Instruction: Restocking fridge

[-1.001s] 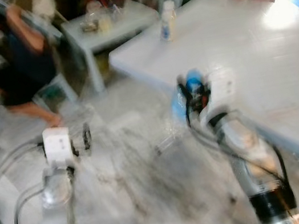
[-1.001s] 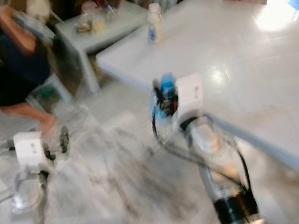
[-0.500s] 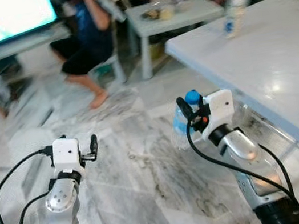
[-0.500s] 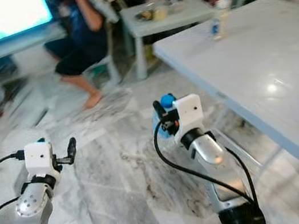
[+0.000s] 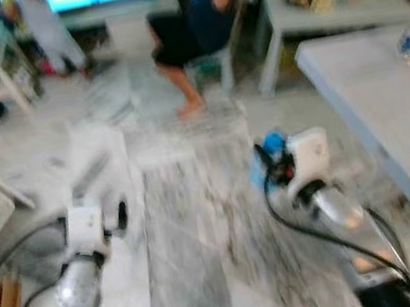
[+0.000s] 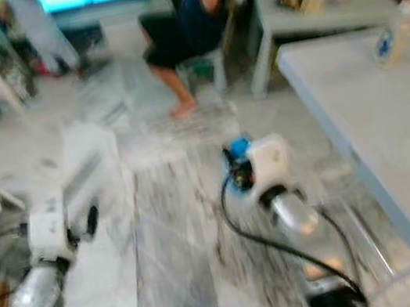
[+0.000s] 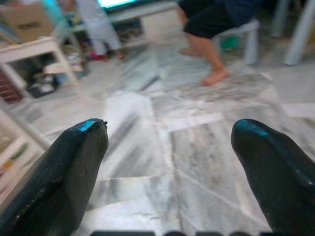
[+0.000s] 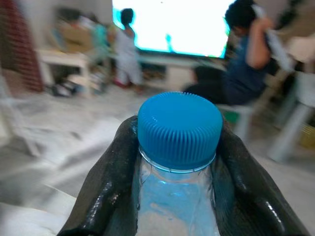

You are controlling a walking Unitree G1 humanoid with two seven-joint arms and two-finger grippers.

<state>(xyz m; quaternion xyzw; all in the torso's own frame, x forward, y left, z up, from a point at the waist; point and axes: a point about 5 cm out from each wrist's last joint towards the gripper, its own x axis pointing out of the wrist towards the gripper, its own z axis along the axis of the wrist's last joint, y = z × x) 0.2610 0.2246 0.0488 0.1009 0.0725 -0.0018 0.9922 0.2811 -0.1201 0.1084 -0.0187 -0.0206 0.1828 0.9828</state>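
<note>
- A grey-veined white marble floor point(image 5: 202, 225) spreads across the middle of the head views, blurred.
- A large pale white desk point(image 6: 393, 136) runs down the right edge of the frame; a small white bottle with a blue label point(image 6: 393, 34) stands on its far end, upper right.
- A bright glowing screen point(image 8: 172, 27) sits at the top of the frame, with a small standing person in pale clothes point(image 5: 52, 29) before it, upper left.
- A person in dark blue clothes point(image 5: 192, 12) sits on a pale stool at top centre, one bare foot on the floor.
- A smaller pale side table point(image 6: 323, 9) stands at upper right, with blurred items on it.
- The right hand point(image 8: 178, 147), centre right in the head views, is clenched on a clear plastic water bottle with a ribbed blue cap point(image 8: 179, 129); its black fingers point(image 8: 110, 182) press both sides of the neck just under the cap, above the floor.
- The left hand point(image 7: 170, 147), lower left in the head views, is spread wide and grasps nothing, its two black fingertips point(image 7: 78, 147) well apart over the marble.
</note>
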